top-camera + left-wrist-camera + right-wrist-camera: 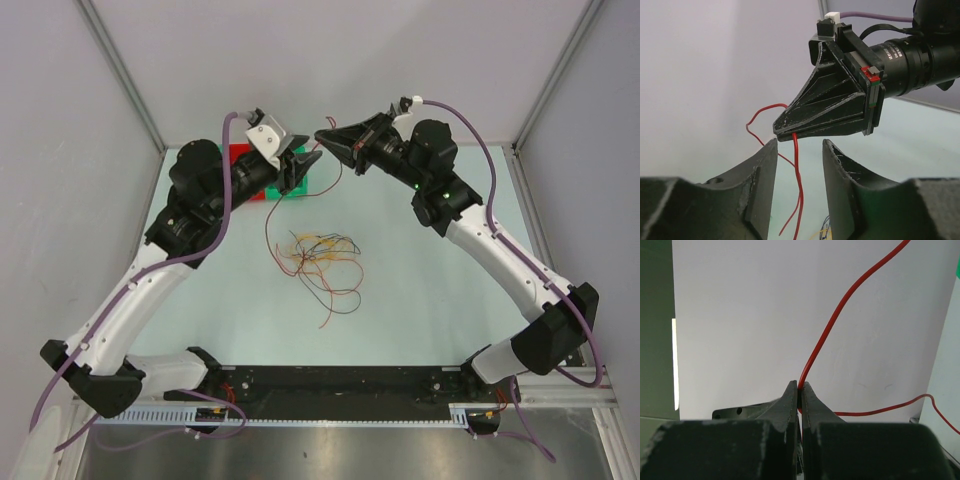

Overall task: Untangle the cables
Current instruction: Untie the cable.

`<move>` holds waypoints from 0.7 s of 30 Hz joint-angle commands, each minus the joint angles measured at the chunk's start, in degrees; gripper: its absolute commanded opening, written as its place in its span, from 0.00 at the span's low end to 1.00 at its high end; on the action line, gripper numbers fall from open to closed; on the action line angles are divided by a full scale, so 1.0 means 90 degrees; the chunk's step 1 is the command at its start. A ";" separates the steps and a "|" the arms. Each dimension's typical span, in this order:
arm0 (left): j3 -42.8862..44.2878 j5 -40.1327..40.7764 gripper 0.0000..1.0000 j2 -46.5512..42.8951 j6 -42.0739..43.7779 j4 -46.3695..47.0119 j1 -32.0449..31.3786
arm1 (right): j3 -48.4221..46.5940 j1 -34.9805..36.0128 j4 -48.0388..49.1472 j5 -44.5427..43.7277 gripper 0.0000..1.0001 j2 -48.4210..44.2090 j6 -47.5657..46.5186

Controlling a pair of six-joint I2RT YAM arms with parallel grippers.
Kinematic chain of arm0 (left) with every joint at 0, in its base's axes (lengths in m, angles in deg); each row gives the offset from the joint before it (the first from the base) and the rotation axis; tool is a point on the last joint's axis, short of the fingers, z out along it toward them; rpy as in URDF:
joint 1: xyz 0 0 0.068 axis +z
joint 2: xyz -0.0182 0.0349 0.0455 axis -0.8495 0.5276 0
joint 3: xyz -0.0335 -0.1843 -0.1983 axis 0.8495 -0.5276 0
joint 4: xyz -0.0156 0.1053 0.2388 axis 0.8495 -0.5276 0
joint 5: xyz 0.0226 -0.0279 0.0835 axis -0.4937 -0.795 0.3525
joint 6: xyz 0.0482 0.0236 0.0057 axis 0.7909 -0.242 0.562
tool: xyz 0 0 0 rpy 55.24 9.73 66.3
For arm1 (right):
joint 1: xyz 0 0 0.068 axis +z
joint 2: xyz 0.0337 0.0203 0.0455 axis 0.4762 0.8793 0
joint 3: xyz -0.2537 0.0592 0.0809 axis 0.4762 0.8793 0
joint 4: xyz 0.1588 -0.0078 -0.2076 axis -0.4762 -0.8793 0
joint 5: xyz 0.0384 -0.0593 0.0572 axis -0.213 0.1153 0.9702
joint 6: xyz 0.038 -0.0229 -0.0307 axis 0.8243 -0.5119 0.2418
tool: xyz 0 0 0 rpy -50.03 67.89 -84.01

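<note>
We see the right end effector (800,386) pinching a red cable (832,322) aloft, the left end effector (800,147) spread beside it, other cables (322,250) tangled on the table (430,290).

We see the right hand (786,131) in matt black plastic, scuffed pale along its edges; the left hand (800,147) is the same plastic, rough-edged. The red cable (830,325) has a smooth, faintly glossy sheath. The counter (430,290) looks smooth, matt.
</note>
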 commanded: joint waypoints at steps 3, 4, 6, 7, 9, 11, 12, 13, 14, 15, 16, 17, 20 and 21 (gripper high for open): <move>-0.0176 0.0180 0.48 -0.0088 0.0211 0.0177 -0.0054 | -0.0044 0.0038 0.0369 0.0120 0.00 -0.0220 0.0080; -0.0186 0.0209 0.48 -0.0059 0.0211 0.0157 -0.0054 | -0.0044 0.0058 0.0378 0.0130 0.00 -0.0220 0.0090; -0.0196 0.0258 0.46 -0.0010 0.0280 0.0167 -0.0054 | -0.0044 0.0058 0.0379 0.0130 0.00 -0.0220 0.0090; -0.0196 0.0268 0.45 0.0010 0.0299 0.0167 -0.0054 | -0.0044 0.0077 0.0388 0.0130 0.00 -0.0220 0.0080; -0.0196 0.0288 0.42 0.0068 0.0338 0.0157 -0.0054 | -0.0044 0.0077 0.0408 0.0130 0.00 -0.0240 0.0090; -0.0196 0.0288 0.38 0.0146 0.0358 0.0186 -0.0054 | -0.0044 0.0097 0.0408 0.0130 0.00 -0.0249 0.0080; -0.0215 0.0288 0.36 0.0156 0.0348 0.0215 -0.0054 | -0.0044 0.0097 0.0389 0.0120 0.00 -0.0259 0.0061; -0.0225 0.0259 0.34 0.0176 0.0329 0.0254 -0.0054 | -0.0044 0.0097 0.0340 0.0120 0.00 -0.0269 0.0051; -0.0235 0.0258 0.26 0.0166 0.0309 0.0284 -0.0054 | -0.0044 0.0116 0.0310 0.0130 0.00 -0.0269 0.0032; -0.0225 0.0229 0.22 0.0176 0.0290 0.0323 -0.0054 | -0.0054 0.0117 0.0291 0.0130 0.00 -0.0250 0.0041; -0.0206 0.0239 0.18 0.0195 0.0280 0.0342 -0.0054 | -0.0044 0.0126 0.0291 0.0149 0.00 -0.0249 0.0041; -0.0186 0.0229 0.05 0.0224 0.0280 0.0343 -0.0054 | -0.0025 0.0136 0.0300 0.0159 0.00 -0.0249 0.0051; -0.0050 0.0249 0.00 0.0293 0.0299 0.0216 -0.0054 | 0.0024 0.0156 0.0330 0.0159 0.00 -0.0269 0.0031; 0.0134 0.0268 0.00 0.0303 0.0299 0.0022 -0.0054 | 0.0053 0.0156 0.0339 0.0159 0.00 -0.0269 0.0022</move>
